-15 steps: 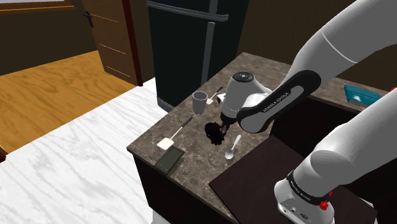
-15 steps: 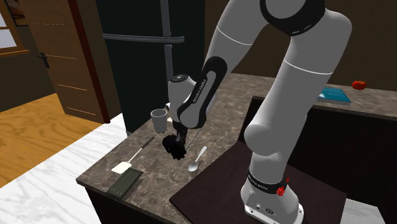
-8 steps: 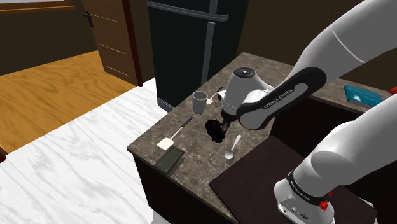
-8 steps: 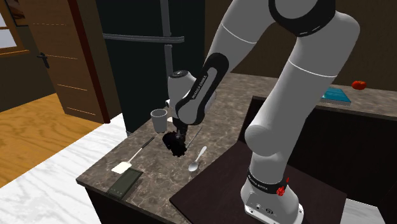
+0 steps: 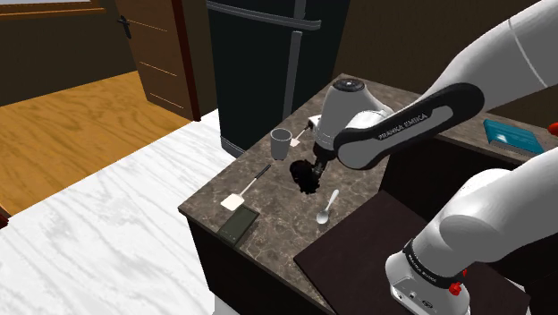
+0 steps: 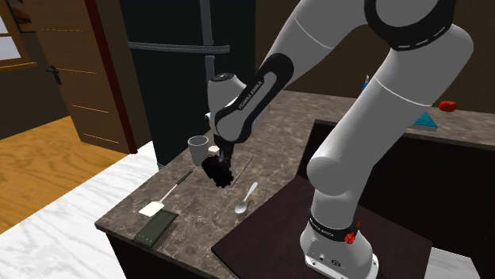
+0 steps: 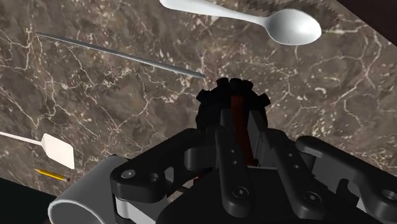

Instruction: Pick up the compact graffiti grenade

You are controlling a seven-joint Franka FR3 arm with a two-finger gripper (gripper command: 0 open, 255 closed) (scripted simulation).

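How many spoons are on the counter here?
1: a white spoon lies on the counter near the gripper, which clasps the dark grenade. The arm may hide others.

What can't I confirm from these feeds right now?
1. Grenade base: wrist view, covered by the end effector.
2. Gap between it and the countertop: shoulder view, black grenade merges with its shadow.
3. Cup: wrist view, cut off by the picture's edge.

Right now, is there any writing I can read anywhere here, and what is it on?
"FRANKA EMIKA": white letters on the arm's dark forearm.
Lettering on the dark band at the arm's base: too small to read.
Black grenade: no text seen.
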